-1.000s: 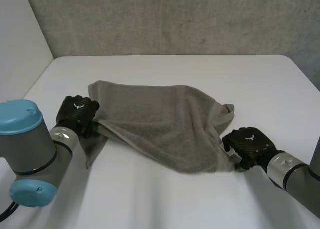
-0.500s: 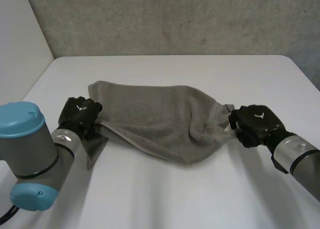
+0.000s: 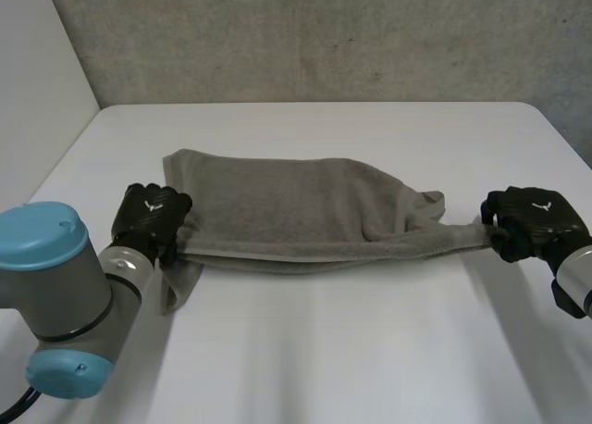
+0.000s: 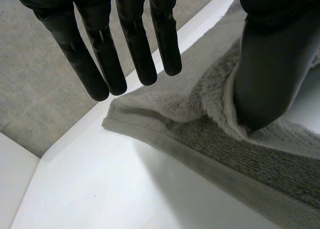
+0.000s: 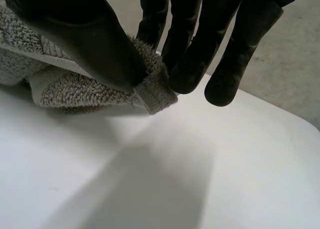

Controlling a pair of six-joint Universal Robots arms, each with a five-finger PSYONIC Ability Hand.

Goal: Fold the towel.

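A grey towel (image 3: 296, 206) lies folded over across the middle of the white table (image 3: 324, 350), its near edge pulled into a straight line between my two hands. At the towel's left end my left hand (image 3: 148, 218) is open. Its fingers (image 4: 135, 49) are straight and held above the cloth, and its thumb (image 4: 270, 69) rests on the towel (image 4: 225, 144). At the right end my right hand (image 3: 535, 218) pinches the towel's corner (image 5: 157, 96) between its thumb (image 5: 100, 44) and fingers, just above the table.
A grey wall (image 3: 324, 35) runs behind the table's far edge. My left arm's grey joint with its blue cap (image 3: 55, 304) stands over the table's front left. Bare table lies in front of the towel and beyond it.
My right hand has carried the towel's corner from the front right further out to the right, drawing the near edge taut. My left hand's fingers have opened off the towel's left end.
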